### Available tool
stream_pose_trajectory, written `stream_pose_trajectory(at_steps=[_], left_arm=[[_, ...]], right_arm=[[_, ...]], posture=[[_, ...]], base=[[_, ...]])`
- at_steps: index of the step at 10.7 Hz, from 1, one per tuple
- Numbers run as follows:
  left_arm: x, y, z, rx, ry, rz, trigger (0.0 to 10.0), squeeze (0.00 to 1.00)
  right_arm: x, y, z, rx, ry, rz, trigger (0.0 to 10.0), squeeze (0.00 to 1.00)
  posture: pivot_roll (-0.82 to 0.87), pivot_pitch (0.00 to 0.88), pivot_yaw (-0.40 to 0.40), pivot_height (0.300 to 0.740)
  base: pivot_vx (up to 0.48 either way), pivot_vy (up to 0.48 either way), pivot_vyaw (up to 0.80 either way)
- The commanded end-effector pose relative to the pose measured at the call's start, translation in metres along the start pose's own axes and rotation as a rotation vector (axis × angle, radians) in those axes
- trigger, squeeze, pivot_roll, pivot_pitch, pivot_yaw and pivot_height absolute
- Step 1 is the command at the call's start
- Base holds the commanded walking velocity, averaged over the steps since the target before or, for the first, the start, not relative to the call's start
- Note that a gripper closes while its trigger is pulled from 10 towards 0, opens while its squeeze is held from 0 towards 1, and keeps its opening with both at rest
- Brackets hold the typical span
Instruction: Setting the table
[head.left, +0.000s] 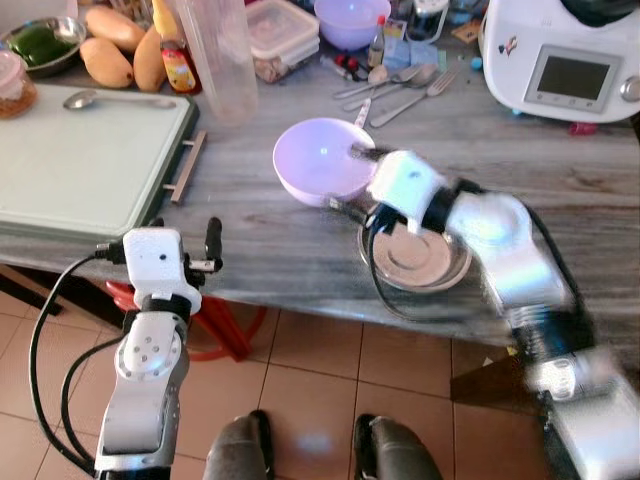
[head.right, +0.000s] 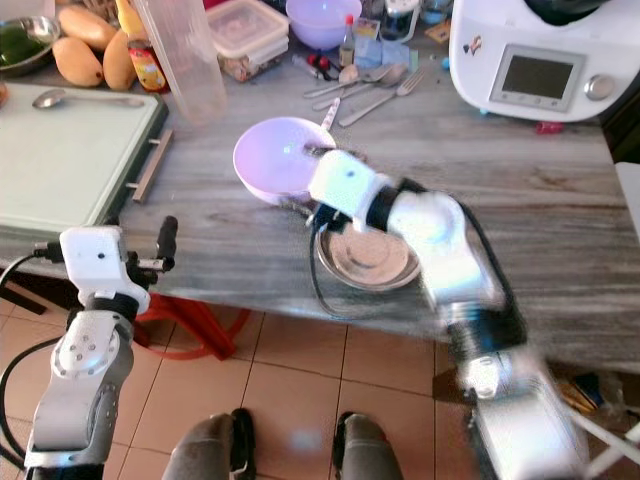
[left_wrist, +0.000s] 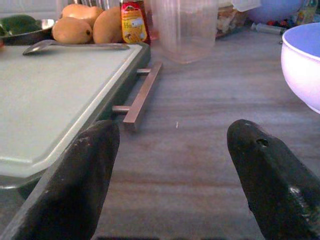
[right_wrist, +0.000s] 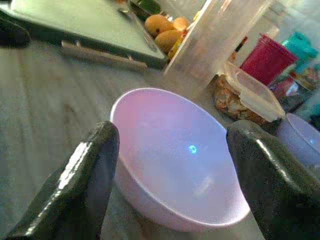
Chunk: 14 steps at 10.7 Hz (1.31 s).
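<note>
Grey wood-grain counter (head.left: 260, 200) over a tiled floor; head views: lilac bowl (head.left: 322, 160) sits mid-counter, steel plate (head.left: 418, 258) just beside it toward the near edge; right end effector (head.left: 362, 158) is at the bowl's rim, arm crossing above the plate; left end effector (head.left: 208, 240) hangs at the counter's near edge, next to the pale green cutting board (head.left: 90, 160); spoon (head.left: 115, 99) lies on the board's far side; forks and spoons (head.left: 395, 88) lie behind the bowl, near a white appliance (head.left: 565, 55); clear plastic jug (head.left: 222, 60), mangoes (head.left: 125, 50), second lilac bowl (head.left: 352, 20) at the back.

Left wrist view: fingers (left_wrist: 82, 185) spread wide, nothing between them; board handle (left_wrist: 140, 92) and bowl edge ahead.

Right wrist view: fingers (right_wrist: 82, 180) spread open, flanking the bowl, not closed on it; contact with the rim can't be told; jug and lidded container (right_wrist: 250, 95) behind.
</note>
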<state>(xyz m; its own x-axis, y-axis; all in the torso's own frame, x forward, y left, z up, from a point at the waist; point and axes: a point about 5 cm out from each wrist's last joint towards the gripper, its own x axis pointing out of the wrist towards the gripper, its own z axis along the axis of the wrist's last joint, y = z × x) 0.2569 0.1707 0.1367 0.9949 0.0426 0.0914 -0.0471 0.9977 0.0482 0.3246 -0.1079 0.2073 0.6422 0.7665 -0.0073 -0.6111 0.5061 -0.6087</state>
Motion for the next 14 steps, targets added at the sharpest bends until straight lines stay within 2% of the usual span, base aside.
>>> stream_pose_trajectory(at_steps=[1,2,3,5,7,8,10,14], left_arm=[[0.000,0.002,-0.001,0.006,0.002,0.008,10.0,0.00],[0.000,0.001,-0.001,-0.001,0.000,0.005,10.0,0.00],[0.000,0.001,-0.001,-0.002,0.001,-0.003,10.0,0.00],[0.001,0.001,-0.001,0.000,0.002,-0.008,10.0,0.00],[0.003,0.001,-0.001,0.000,0.003,-0.003,10.0,0.00],[0.002,0.002,-0.001,0.001,0.004,0.003,10.0,0.00],[0.000,0.005,-0.001,0.012,0.008,0.007,10.0,0.00],[0.001,0.006,-0.001,0.017,0.008,0.004,10.0,0.00]], right_arm=[[-0.009,0.002,-0.002,0.127,0.021,-0.132,10.0,0.00],[-0.012,0.006,-0.005,0.172,0.032,-0.178,10.0,0.00],[-0.018,0.011,-0.006,0.218,0.041,-0.264,10.0,1.00],[-0.022,0.017,-0.003,0.264,0.048,-0.354,10.0,1.00],[-0.022,0.036,-0.014,0.359,0.121,-0.392,10.0,0.07],[-0.022,0.038,-0.017,0.385,0.145,-0.403,10.0,0.00],[-0.025,0.041,-0.027,0.465,0.191,-0.433,10.0,0.00],[-0.032,0.052,-0.039,0.538,0.303,-0.466,10.0,0.00]], posture=[[-0.03,0.187,0.020,0.740],[-0.03,0.189,0.024,0.740],[-0.03,0.189,0.032,0.740],[-0.04,0.190,0.034,0.740],[-0.03,0.192,0.033,0.740],[-0.03,0.193,0.032,0.740],[-0.02,0.195,0.029,0.740],[-0.02,0.198,0.033,0.740]], base=[[0.000,0.000,0.00],[0.000,0.000,0.00],[0.000,0.000,0.00],[0.000,0.000,0.00],[0.000,0.000,0.00],[0.000,0.000,0.00],[0.000,0.000,0.00],[0.000,0.000,0.00]])
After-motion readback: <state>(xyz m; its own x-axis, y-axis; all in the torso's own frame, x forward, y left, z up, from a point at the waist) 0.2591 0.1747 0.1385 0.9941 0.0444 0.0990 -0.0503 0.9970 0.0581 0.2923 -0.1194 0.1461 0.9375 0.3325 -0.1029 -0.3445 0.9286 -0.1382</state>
